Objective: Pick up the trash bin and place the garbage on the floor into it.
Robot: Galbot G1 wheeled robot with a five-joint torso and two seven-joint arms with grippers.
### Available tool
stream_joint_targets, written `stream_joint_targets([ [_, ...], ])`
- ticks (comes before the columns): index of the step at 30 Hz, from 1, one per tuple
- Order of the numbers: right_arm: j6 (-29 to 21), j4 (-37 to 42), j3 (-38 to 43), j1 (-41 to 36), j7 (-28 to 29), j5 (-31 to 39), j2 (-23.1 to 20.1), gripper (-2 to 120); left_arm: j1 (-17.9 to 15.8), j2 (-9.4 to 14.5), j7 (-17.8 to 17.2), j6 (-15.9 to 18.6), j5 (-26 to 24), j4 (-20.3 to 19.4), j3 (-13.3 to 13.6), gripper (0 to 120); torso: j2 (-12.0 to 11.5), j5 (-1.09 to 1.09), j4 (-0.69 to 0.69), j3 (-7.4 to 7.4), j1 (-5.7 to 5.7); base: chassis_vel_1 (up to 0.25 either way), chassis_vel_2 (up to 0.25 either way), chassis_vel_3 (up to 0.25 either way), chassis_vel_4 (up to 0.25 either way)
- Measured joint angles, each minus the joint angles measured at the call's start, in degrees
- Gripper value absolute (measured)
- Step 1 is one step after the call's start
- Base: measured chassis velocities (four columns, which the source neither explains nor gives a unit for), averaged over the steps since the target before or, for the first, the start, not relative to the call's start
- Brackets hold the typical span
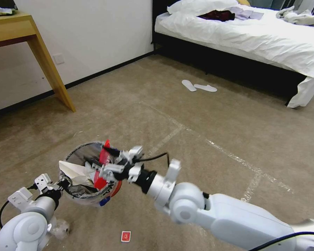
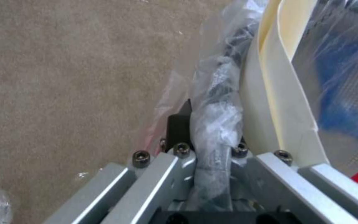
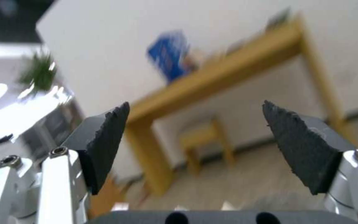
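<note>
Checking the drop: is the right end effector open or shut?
Open: the right end effector shows a wide gap between its pads, above the trash bin.

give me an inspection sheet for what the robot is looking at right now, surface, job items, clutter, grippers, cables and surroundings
Surface: beige carpet floor crossed by shiny tape lines.
Job's things: trash bin held off the floor, with white paper and a red wrapper inside; a small red wrapper lies on the carpet near the robot.
Clutter: a pair of white slippers near the bed.
Grippers: left gripper shut on the bin's bag-wrapped rim; right gripper open and empty, above the bin.
Cables: black cable looping at the right wrist.
Surroundings: wooden table, white bed, white wall.
</note>
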Motion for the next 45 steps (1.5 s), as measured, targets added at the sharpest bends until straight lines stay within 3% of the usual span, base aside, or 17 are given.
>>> stream_joint_targets([
  [4,1.3,-0.5,9.4,-2.8,0.3,-2.9,-0.4,88,0.3,0.1,0.0,0.0,0.0,-0.6,-0.3,1,0.0,0.00,-0.01,0.00,0.00,0.000,0.000,0.000,0.000],
  [6,3.4,-2.3,19.2,-5.9,2.0,-6.9,-0.3,90,0.4,0.0,0.0,0.0,0.0,-1.1,-0.6,1,0.0,0.01,0.00,0.00,0.00,0.000,0.000,0.000,0.000],
  [7,3.4,-2.3,19.2,-5.9,2.0,-6.9,-0.3,90,0.4,0.0,0.0,0.0,0.0,-1.1,-0.6,1,0.0,0.01,0.00,0.00,0.00,0.000,0.000,0.000,0.000],
  [9,4.2,-3.1,30.4,-11.3,3.4,-10.6,-0.1,98,0.7,-0.1,0.1,0.0,0.2,-1.7,-0.9,1,0.0,0.02,0.00,0.00,0.00,0.000,0.000,0.000,0.000],
  [13,4.7,-3.5,37.8,-16.0,3.9,-14.5,0.0,99,0.9,-0.1,0.3,0.0,0.4,-2.2,-1.1,1,0.0,0.01,-0.02,0.00,0.00,0.000,0.000,0.000,0.000],
  [15,6.7,-5.2,46.9,-23.0,4.0,-22.8,0.6,100,1.0,-0.3,0.4,-0.1,0.7,-2.7,-1.2,1,0.0,0.02,-0.02,0.00,0.00,0.000,0.000,0.000,0.000],
  [17,6.9,-5.5,48.5,-24.4,4.0,-24.3,0.8,100,1.0,-0.4,0.4,-0.1,0.8,-2.7,-1.2,1,0.0,0.01,-0.02,0.00,0.00,0.000,0.000,0.000,0.000],
  [19,7.8,-6.7,53.9,-31.3,5.8,-29.0,2.3,100,1.1,-0.5,0.8,-0.4,1.9,-2.9,-1.4,1,0.0,0.02,-0.01,-0.01,0.00,0.000,0.000,0.000,0.000],
  [29,8.9,-7.5,59.0,-43.6,9.9,-41.9,9.6,100,2.5,-1.4,2.4,-1.4,5.2,-4.6,-2.1,1,0.0,0.01,0.01,-0.01,0.00,0.000,0.000,0.000,0.000],
  [45,7.5,-3.0,61.6,-49.2,13.1,-47.3,13.4,100,3.8,-0.9,3.5,-2.8,6.5,-6.2,-2.3,1,0.0,-0.01,-0.01,-0.01,-0.01,0.000,0.000,0.000,0.000],
])
